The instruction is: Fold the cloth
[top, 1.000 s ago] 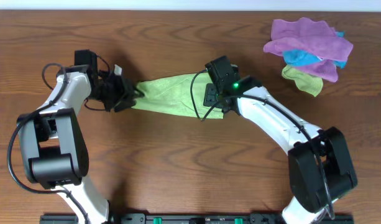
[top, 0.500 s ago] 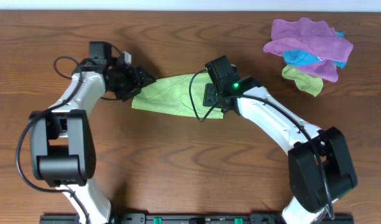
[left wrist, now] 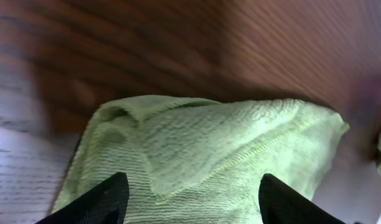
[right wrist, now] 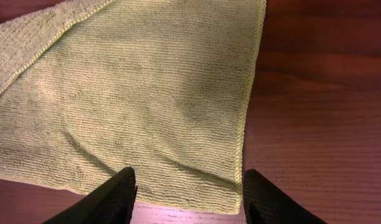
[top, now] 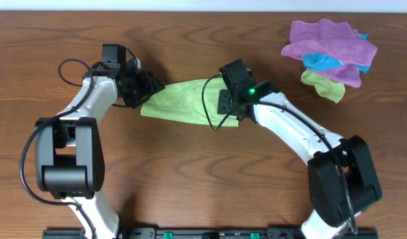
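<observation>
At left, reaching over the table (top: 190, 174): left gripper (top: 147, 86), still moving at the left end of the cloth (top: 180, 101). Fingers (left wrist: 97, 200) spread well apart, gripping nothing, straddling that rumpled, doubled-over end from above. Cannot tell whether touching it.

Mid-table, a little toward the far edge: the cloth itself, lime green, lying flat and folded over. One layer turned onto another, with a stitched hem running diagonally across in the left wrist view.

At its right end, under the camera (top: 238, 78) with the green light: right gripper (top: 228, 105). Fingers (right wrist: 109, 196) likewise parted, holding nothing, poised over a corner with the fabric creased beneath.

Far right, well apart from all this: a heap (top: 329, 40) of purple, blue and olive cloths.
</observation>
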